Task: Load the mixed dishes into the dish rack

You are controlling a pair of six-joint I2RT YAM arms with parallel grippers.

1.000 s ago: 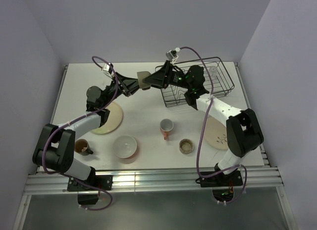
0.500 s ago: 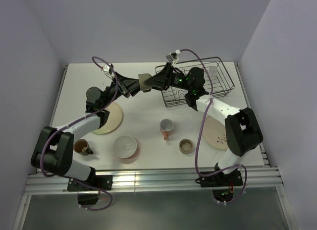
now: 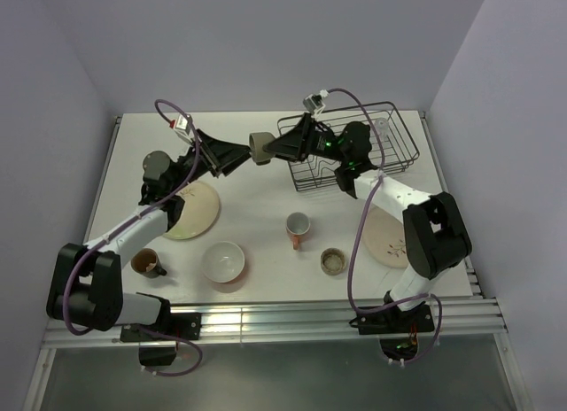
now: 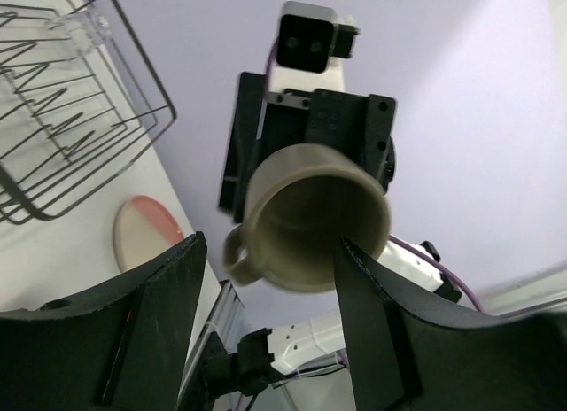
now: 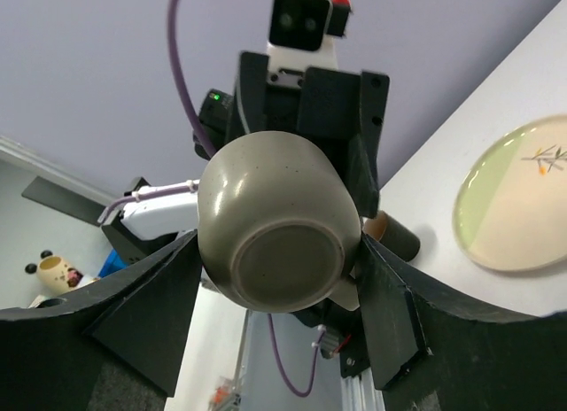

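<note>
The olive cup (image 3: pixel 260 148) hangs in the air left of the black wire dish rack (image 3: pixel 403 154). My right gripper (image 3: pixel 271 147) is shut on it. In the right wrist view the cup's base (image 5: pixel 282 265) faces the camera between my fingers (image 5: pixel 400 315). My left gripper (image 3: pixel 236 154) is open and empty, just left of the cup and apart from it. In the left wrist view the cup's mouth (image 4: pixel 310 221) shows beyond my spread fingers (image 4: pixel 161 327), with the right gripper behind it. A clear glass (image 3: pixel 381 125) stands in the rack.
On the table are a cream plate (image 3: pixel 190 210), a brown cup (image 3: pixel 148 263), a white bowl (image 3: pixel 224 261), a pink mug (image 3: pixel 298 227), a small round cup (image 3: pixel 333 261) and the cream-and-pink sprig plate (image 3: pixel 390 236). Walls close in the back and sides.
My left gripper has let go of the olive cup and drawn back to the left. The cup stays in my right gripper, which has barely moved.
</note>
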